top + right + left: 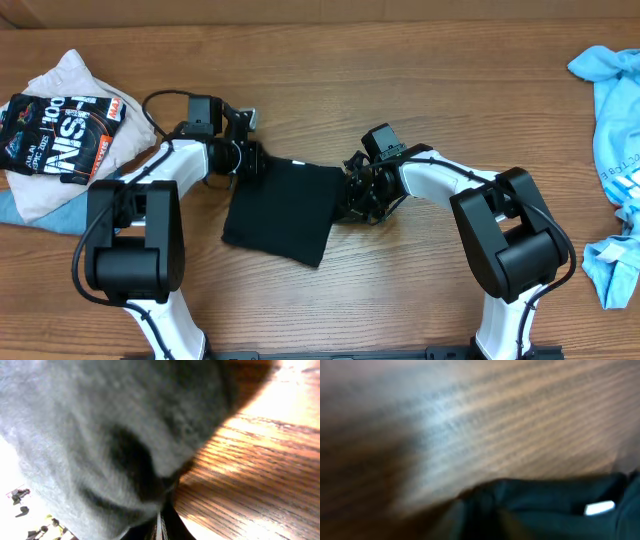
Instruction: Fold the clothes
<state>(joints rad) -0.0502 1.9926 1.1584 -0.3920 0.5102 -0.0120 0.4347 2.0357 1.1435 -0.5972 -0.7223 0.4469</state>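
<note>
The black shirt (282, 210) lies folded into a small rectangle at the middle of the table. My left gripper (248, 160) is at its upper left corner. The left wrist view is blurred: black fabric (545, 510) with a small white label (599, 507) bunches toward the jaws at the bottom edge, and the gripper is closing on it. My right gripper (356, 192) is at the shirt's right edge. In the right wrist view the fabric (115, 430) fills the left half of the frame close up and runs down into the closed fingers (160, 527).
A pile of clothes with a black lettered garment (60, 125) lies at the far left. A light blue shirt (615, 160) lies at the far right edge. Bare wood (420, 60) shows behind the arms.
</note>
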